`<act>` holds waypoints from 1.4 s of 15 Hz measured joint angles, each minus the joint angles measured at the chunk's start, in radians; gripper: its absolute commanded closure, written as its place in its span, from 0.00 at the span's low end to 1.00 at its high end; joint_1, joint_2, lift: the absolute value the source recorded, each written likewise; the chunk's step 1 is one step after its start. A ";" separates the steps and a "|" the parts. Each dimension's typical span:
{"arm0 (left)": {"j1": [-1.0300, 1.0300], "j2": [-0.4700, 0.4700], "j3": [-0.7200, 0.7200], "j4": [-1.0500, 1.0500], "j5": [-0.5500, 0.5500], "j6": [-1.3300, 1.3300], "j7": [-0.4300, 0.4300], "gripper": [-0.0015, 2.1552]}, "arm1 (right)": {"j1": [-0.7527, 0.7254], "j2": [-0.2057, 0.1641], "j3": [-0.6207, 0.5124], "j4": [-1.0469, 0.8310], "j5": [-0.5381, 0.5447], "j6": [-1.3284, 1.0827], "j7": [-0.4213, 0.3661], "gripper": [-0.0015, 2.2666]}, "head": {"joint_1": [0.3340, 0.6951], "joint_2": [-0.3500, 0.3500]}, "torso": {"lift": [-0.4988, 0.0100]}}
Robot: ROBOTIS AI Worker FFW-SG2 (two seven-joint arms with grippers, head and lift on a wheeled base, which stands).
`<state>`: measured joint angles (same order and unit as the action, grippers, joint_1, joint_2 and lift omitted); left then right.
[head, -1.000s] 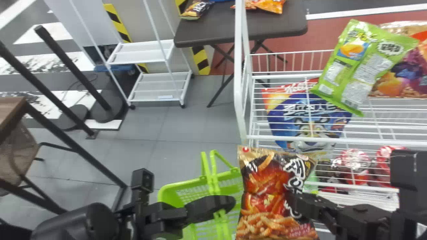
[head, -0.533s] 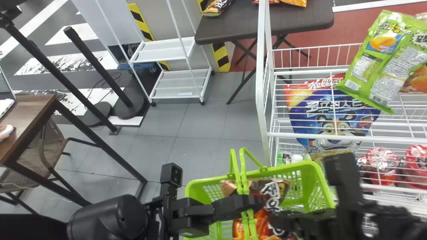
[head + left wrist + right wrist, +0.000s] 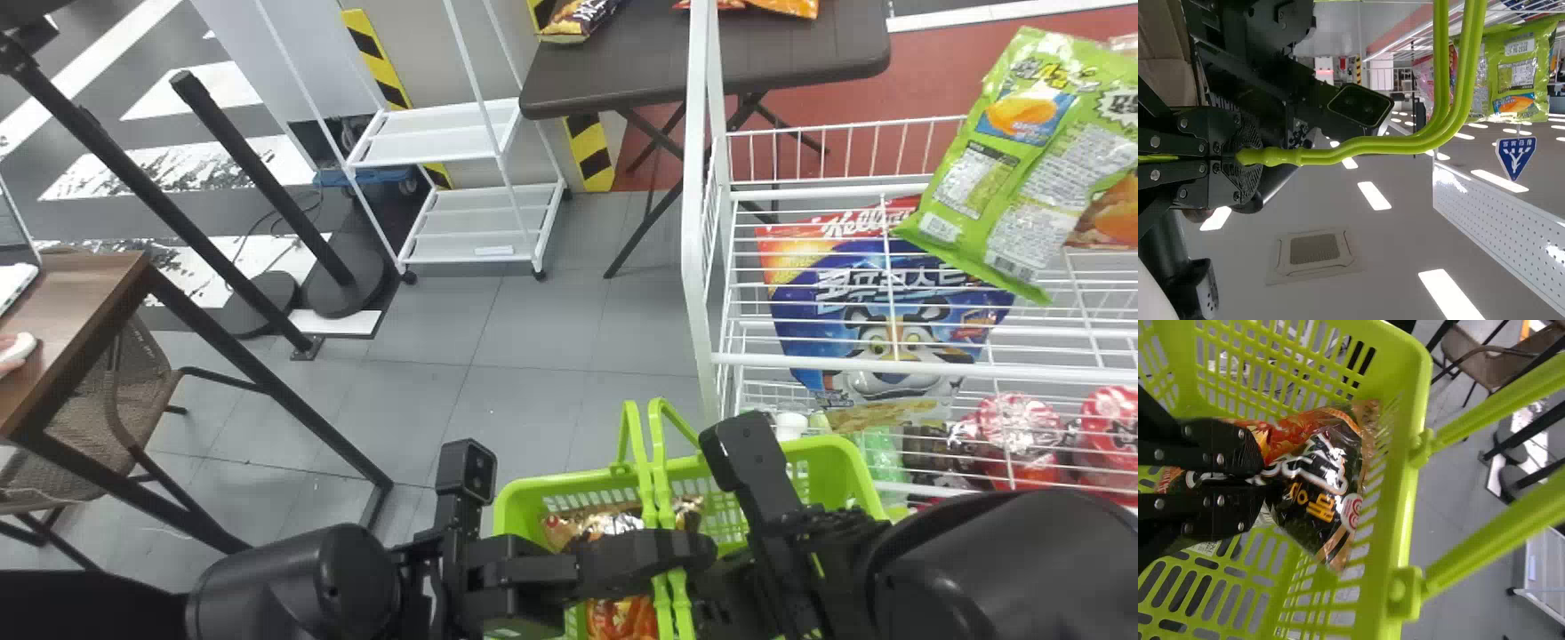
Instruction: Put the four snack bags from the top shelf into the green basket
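Observation:
My left gripper (image 3: 689, 548) is over the green basket (image 3: 524, 487); in the left wrist view, the left gripper (image 3: 1245, 157) is shut on the basket handles (image 3: 1405, 145). My right gripper (image 3: 702, 591) reaches inside the basket from the right. In the right wrist view, the right gripper (image 3: 1265, 477) is opening on a red and black snack bag (image 3: 1321, 477) within the basket (image 3: 1405, 520); that bag (image 3: 622, 618) is partly covered by the left gripper in the head view. A green snack bag (image 3: 1022, 169) leans on the top shelf (image 3: 845, 369), over an orange-brown bag (image 3: 1111, 218).
A blue cereal bag (image 3: 853, 293) and red-and-white packages (image 3: 1013, 436) lie beneath the top shelf's wires. The rack's white post (image 3: 698, 222) stands just behind the basket. Farther off are a dark table (image 3: 613, 80), a white cart (image 3: 471, 222) and a wooden desk (image 3: 71, 311).
The right gripper has carried the red and black bag leftward and down into the basket. The head view has shifted, so the rack and basket appear farther right than a second ago.

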<state>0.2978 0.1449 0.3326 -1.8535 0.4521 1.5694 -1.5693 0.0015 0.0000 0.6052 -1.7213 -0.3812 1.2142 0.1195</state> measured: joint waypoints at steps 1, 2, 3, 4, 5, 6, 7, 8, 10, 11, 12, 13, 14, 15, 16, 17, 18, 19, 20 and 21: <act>0.001 0.001 0.003 0.001 0.000 -0.001 0.000 1.00 | 0.020 0.000 -0.024 -0.047 -0.002 0.051 0.005 0.02 | 1.00 1.00 | 0.98; 0.001 0.002 0.004 0.002 0.001 -0.001 0.000 1.00 | 0.045 0.000 -0.058 -0.106 -0.006 0.105 0.015 0.02 | 1.00 1.00 | 0.98; 0.001 0.003 0.003 0.003 0.001 -0.002 0.000 1.00 | 0.078 0.000 -0.107 -0.190 -0.012 0.173 0.028 0.02 | 1.00 1.00 | 0.98; 0.001 0.004 0.001 0.003 0.001 -0.002 0.000 1.00 | 0.106 0.000 -0.155 -0.268 -0.016 0.229 0.035 0.02 | 1.00 1.00 | 0.98; 0.000 0.006 0.000 0.003 0.001 -0.002 0.000 1.00 | 0.136 -0.002 -0.223 -0.361 -0.023 0.283 0.043 0.02 | 1.00 1.00 | 0.98; 0.000 0.008 -0.001 0.003 0.001 -0.002 0.000 1.00 | 0.162 -0.006 -0.305 -0.448 -0.033 0.325 0.050 0.02 | 1.00 1.00 | 0.98; 0.000 0.010 0.000 0.003 0.002 -0.001 0.000 1.00 | 0.176 -0.008 -0.379 -0.510 -0.039 0.341 0.052 0.03 | 1.00 0.99 | 0.98; 0.000 0.012 0.003 0.003 0.004 0.000 0.000 1.00 | 0.183 -0.009 -0.463 -0.563 -0.043 0.349 0.053 0.03 | 1.00 0.90 | 0.98; 0.000 0.017 0.007 0.007 0.007 0.000 0.000 1.00 | 0.166 -0.009 -0.593 -0.593 -0.038 0.330 0.052 0.03 | 1.00 0.76 | 0.98; 0.000 0.019 0.008 0.009 0.009 -0.001 0.000 1.00 | 0.148 -0.009 -0.637 -0.574 -0.020 0.266 0.051 0.03 | 1.00 0.70 | 0.98; 0.000 0.020 0.010 0.011 0.009 -0.002 0.000 1.00 | 0.129 -0.009 -0.663 -0.539 0.011 0.178 0.050 0.03 | 1.00 0.60 | 0.98; 0.000 0.021 0.011 0.012 0.010 -0.002 0.000 1.00 | 0.115 -0.009 -0.676 -0.504 0.046 0.100 0.049 0.03 | 1.00 0.55 | 0.98; 0.001 0.021 0.014 0.014 0.010 -0.002 0.000 1.00 | 0.102 -0.009 -0.687 -0.460 0.087 0.005 0.048 0.03 | 1.00 0.52 | 0.98; 0.002 0.021 0.018 0.016 0.010 -0.002 0.000 1.00 | 0.089 -0.009 -0.697 -0.410 0.120 -0.093 0.046 0.03 | 1.00 0.49 | 0.98; 0.002 0.021 0.021 0.018 0.010 -0.002 0.000 1.00 | 0.075 -0.009 -0.704 -0.364 0.142 -0.175 0.046 0.04 | 1.00 0.43 | 0.98; 0.003 0.021 0.024 0.021 0.010 -0.002 0.000 1.00 | 0.053 -0.009 -0.711 -0.303 0.162 -0.267 0.046 0.04 | 1.00 0.41 | 0.98; 0.003 0.021 0.026 0.025 0.010 -0.003 0.000 1.00 | 0.026 -0.010 -0.712 -0.239 0.177 -0.350 0.046 0.04 | 1.00 0.40 | 0.98; 0.003 0.021 0.027 0.027 0.010 -0.003 0.000 1.00 | -0.003 -0.010 -0.710 -0.178 0.188 -0.416 0.047 0.04 | 1.00 0.39 | 0.98; 0.004 0.021 0.028 0.029 0.010 -0.004 0.000 1.00 | -0.041 -0.010 -0.703 -0.105 0.200 -0.487 0.047 0.04 | 1.00 0.39 | 0.98; 0.006 0.021 0.031 0.031 0.010 -0.005 0.000 1.00 | -0.080 -0.010 -0.692 -0.030 0.210 -0.550 0.045 0.04 | 1.00 0.39 | 0.98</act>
<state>0.3041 0.1657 0.3632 -1.8228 0.4618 1.5649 -1.5693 -0.0785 -0.0098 -0.0869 -1.7517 -0.1715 0.6645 0.1647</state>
